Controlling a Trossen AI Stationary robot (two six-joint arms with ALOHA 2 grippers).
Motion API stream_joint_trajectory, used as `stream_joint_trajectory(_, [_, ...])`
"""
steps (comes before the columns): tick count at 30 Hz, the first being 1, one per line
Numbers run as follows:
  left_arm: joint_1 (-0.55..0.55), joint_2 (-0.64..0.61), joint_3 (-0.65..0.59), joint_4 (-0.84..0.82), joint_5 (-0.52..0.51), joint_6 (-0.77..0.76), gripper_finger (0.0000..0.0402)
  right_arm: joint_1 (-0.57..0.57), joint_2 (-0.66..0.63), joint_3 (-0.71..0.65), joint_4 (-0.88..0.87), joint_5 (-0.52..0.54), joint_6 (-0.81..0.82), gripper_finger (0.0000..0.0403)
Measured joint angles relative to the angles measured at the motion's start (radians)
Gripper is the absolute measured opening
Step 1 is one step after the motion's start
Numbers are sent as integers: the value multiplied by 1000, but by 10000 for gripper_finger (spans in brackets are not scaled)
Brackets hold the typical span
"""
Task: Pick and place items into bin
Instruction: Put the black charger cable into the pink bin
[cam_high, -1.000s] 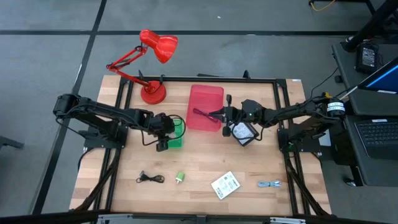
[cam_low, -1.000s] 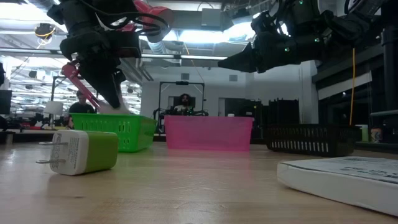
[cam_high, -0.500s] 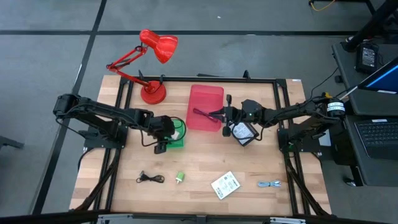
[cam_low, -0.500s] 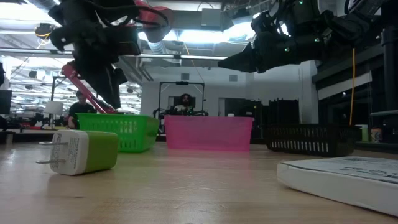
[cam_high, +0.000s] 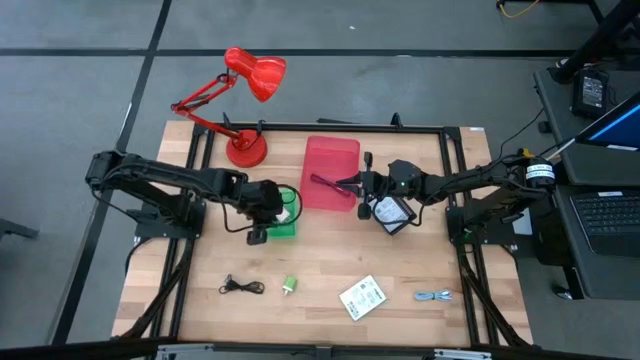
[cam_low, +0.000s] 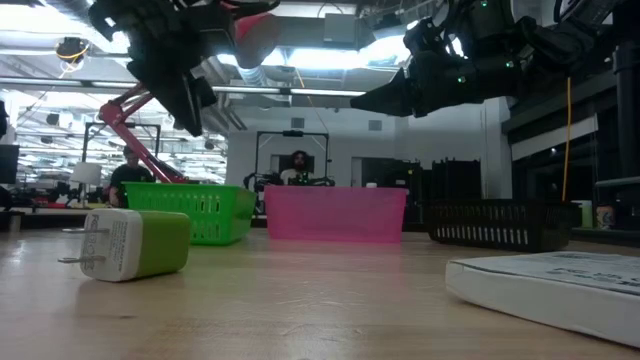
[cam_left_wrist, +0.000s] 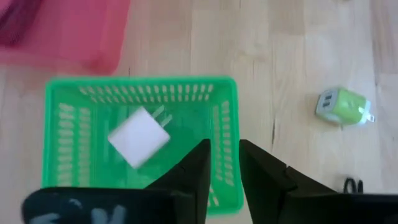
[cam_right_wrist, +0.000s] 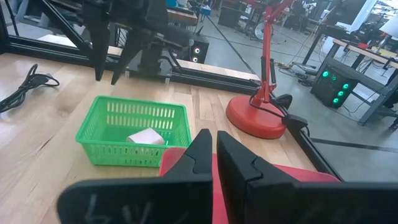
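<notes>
My left gripper (cam_left_wrist: 222, 155) hangs open above the near edge of the green basket (cam_left_wrist: 225, 112), nothing between its fingers; a white block (cam_left_wrist: 139, 138) lies inside. My right gripper (cam_right_wrist: 214, 142) is shut and held level over the pink bin (cam_high: 331, 165), where a maroon cable (cam_high: 322, 182) shows by its tips. On the table near the front lie a green charger (cam_high: 289, 285), a black cable (cam_high: 240, 287), a white packet (cam_high: 362, 297) and a blue-grey cable (cam_high: 433, 296).
A red desk lamp (cam_high: 245, 148) stands at the far left. A black basket (cam_low: 495, 237) with a white packet (cam_high: 390, 214) sits under my right arm. A black frame (cam_high: 455, 200) rims the table. A person (cam_low: 297, 165) sits far behind.
My left gripper has risen from the green basket's rim to well above it and tipped a little. The white block stays in the basket.
</notes>
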Motion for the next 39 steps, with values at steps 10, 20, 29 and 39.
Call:
stream_joint_trajectory(10, [-140, 0, 4, -119, 2, -109, 19, 0, 0, 0, -2, 0, 0, 7])
stream_joint_trajectory(20, [-302, 0, 4, -116, -58, -337, 2, 0, 0, 0, -3, 0, 0, 7])
stream_joint_trajectory(29, [-417, 0, 4, -106, -113, -551, 1, 0, 0, 0, -2, 0, 0, 7])
stream_joint_trajectory(39, [-504, 49, 52, -33, -129, -667, 2, 0, 0, 0, 15, 0, 0, 7])
